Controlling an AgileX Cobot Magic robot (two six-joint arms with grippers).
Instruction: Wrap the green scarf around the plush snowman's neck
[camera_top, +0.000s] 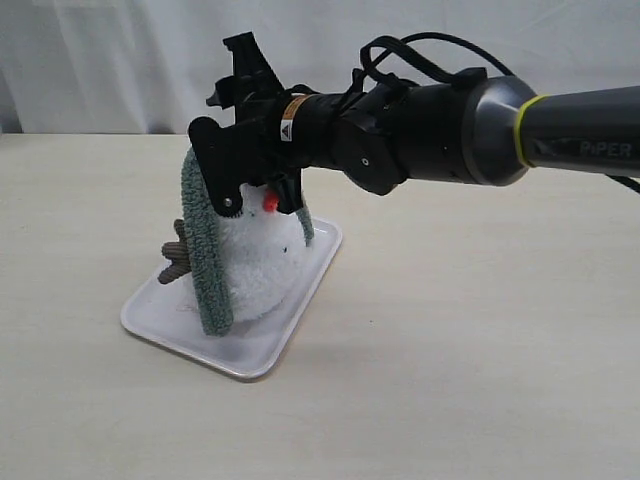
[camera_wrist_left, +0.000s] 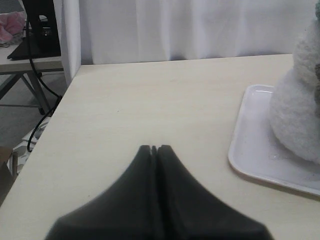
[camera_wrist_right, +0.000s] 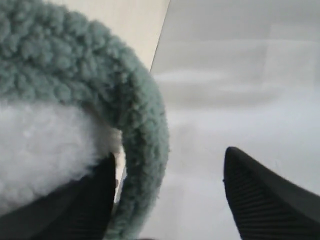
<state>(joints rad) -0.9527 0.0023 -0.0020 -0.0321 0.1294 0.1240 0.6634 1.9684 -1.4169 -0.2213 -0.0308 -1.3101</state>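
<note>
**Scarf draped over the snowman, right jaws apart around it**

Farthest left we find the left gripper (camera_wrist_left: 154, 150), seen only by its own wrist camera. Its two black fingers are pressed together with nothing between them, and it is held well above bare table (camera_wrist_left: 150, 95), well apart from the tray's rim.

Next comes the white tray (camera_top: 255, 360), lying on the table left of its middle and turned at an angle, with one corner pointing toward the front edge. The plush snowman (camera_top: 258, 265) stands upright on it. A brown twig arm (camera_top: 177, 258) sticks out toward the tray's left corner.

The green scarf (camera_top: 205, 270) is hung over the top of the snowman. Its long end falls down the left side of the body and reaches the tray floor. A shorter length shows on the right side, just below the orange nose (camera_top: 270, 201). We cannot tell whether it sits in the neck crease, because the head is mostly hidden.

The right gripper (camera_top: 260, 195) reaches in from the right edge of the table and covers the head. In its wrist camera the fingers (camera_wrist_right: 265, 200) stand wide apart. The scarf's curved fold lies just beside one finger against the white fluff, well clear of the other, so we see nothing clamped.
</note>
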